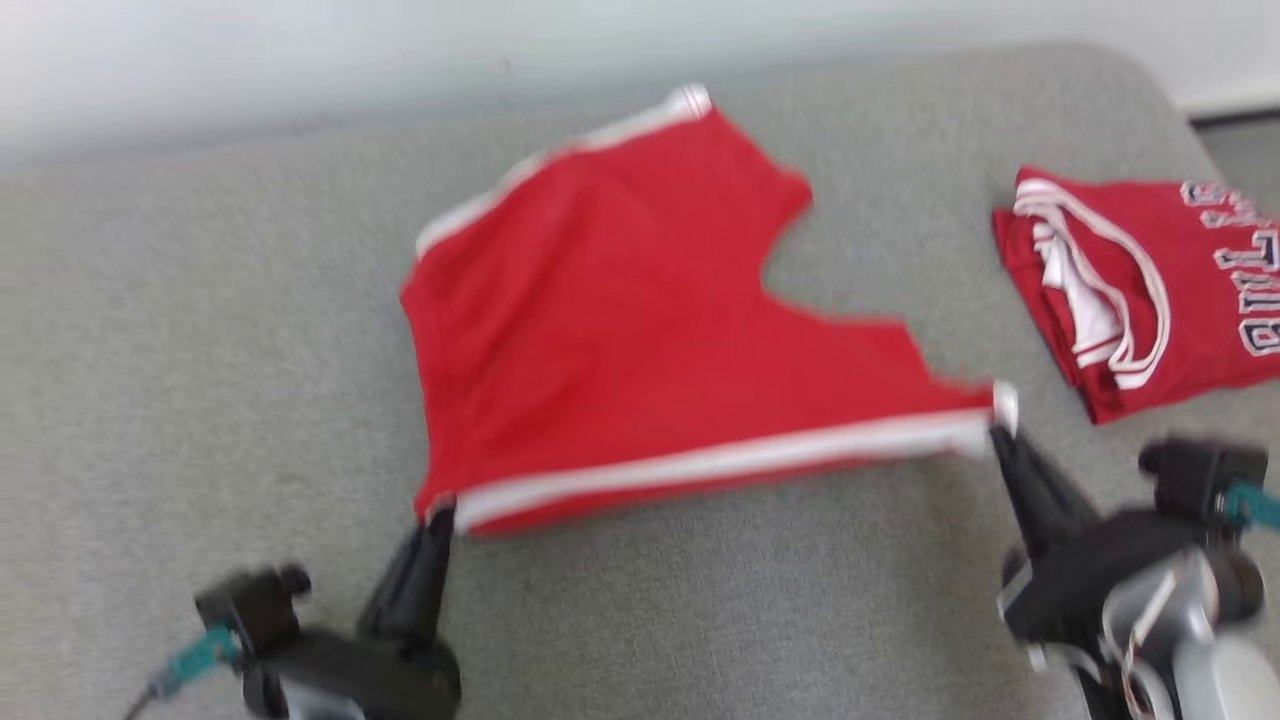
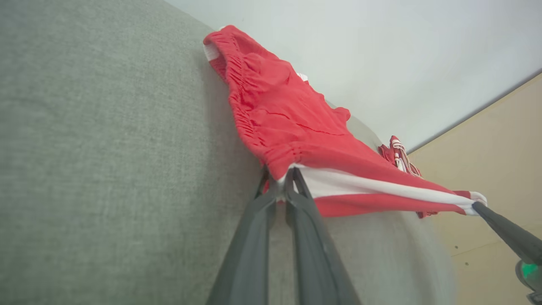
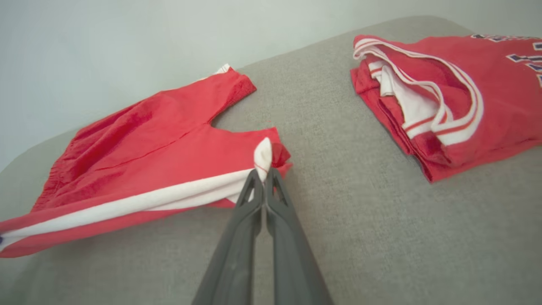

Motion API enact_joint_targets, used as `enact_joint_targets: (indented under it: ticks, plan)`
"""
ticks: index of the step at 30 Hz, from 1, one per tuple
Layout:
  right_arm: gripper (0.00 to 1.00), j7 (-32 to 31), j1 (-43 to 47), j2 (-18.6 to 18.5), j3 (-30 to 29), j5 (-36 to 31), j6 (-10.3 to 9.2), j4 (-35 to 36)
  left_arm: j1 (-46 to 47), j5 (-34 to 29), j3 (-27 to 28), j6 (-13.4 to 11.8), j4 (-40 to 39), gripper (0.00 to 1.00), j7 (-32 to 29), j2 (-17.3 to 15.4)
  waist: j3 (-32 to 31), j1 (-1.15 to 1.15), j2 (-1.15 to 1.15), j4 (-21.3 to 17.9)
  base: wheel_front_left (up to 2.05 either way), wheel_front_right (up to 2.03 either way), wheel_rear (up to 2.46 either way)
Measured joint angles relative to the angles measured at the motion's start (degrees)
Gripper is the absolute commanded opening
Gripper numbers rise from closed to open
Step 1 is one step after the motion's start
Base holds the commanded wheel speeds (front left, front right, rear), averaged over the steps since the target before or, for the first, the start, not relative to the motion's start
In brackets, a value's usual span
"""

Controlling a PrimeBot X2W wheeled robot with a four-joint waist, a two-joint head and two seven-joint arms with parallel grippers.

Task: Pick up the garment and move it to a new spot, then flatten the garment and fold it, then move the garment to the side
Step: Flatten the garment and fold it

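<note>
The red shorts (image 1: 640, 330) lay spread out on a grey cloth surface (image 1: 200, 350), near the middle of it. A white stripe ran along the side of the shorts closest to the robot. That striped side was pulled straight between the two grippers.

The left gripper (image 1: 438, 520) was at the near left corner of the shorts, where the bunched waistband ended. In the left wrist view its two dark fingers (image 2: 305, 203) were pinched together on that corner (image 2: 281, 182), with a bit of red and white cloth between the tips. The rest of the shorts (image 2: 288, 123) stretched away from it over the grey surface.

The right gripper (image 1: 1000, 435) was at the near right corner, at the end of one leg. In the right wrist view its fingers were closed tight (image 3: 264, 173) on the white tip of the stripe, which stuck up a little above the fingertips. The shorts (image 3: 148, 144) lay to the left of that gripper in that view. The left wrist view also showed the right gripper (image 2: 478, 206) holding the far end of the stripe.

The other leg of the shorts pointed toward the far edge of the surface, next to a pale wall (image 1: 300, 60).

A folded red jersey (image 1: 1140, 290) with white trim and letters lay to the right of the shorts, apart from them. It was just past the right gripper and neither gripper touched it.

The head view was blurry, so small parts were hard to see there.
</note>
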State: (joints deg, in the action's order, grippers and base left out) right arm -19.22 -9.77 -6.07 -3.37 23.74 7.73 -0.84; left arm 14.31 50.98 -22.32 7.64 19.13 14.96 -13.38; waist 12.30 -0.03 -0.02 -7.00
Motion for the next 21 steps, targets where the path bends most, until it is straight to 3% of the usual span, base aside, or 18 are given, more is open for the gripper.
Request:
enact_joint_targets:
  ticks: [4, 9, 15, 21]
  plan:
    - [0.00, -12.12, 9.09, 1.97, -3.25, -5.34, 0.16, 7.51, -5.34, -2.05, -2.61, -0.03, 0.00, 0.00, -0.60, -1.89, -3.40, 0.00, 0.00, 0.39, 0.00, 0.00, 0.00]
    - [0.00, -23.68, 17.25, 3.58, -6.33, -6.38, 0.18, 14.66, -10.62, -3.09, -5.37, -1.47, -2.02, 0.00, -4.45, -3.98, -6.73, 0.01, 0.00, 0.72, 0.00, 0.00, 0.00]
    - [0.00, -28.92, 21.90, 3.91, -8.83, -6.08, 0.18, 16.57, -14.52, -2.83, -6.92, -3.34, -4.69, 0.00, -7.90, -4.78, -8.60, 0.01, 0.01, 1.35, 0.00, 0.00, 0.00]
    - [0.00, -27.51, 16.06, 3.14, -7.32, -10.35, 0.16, 16.58, -13.52, -1.87, -6.23, -4.27, -7.11, 0.00, -7.92, -3.85, -8.65, 0.02, 0.01, 3.14, 0.00, 0.00, 0.00]
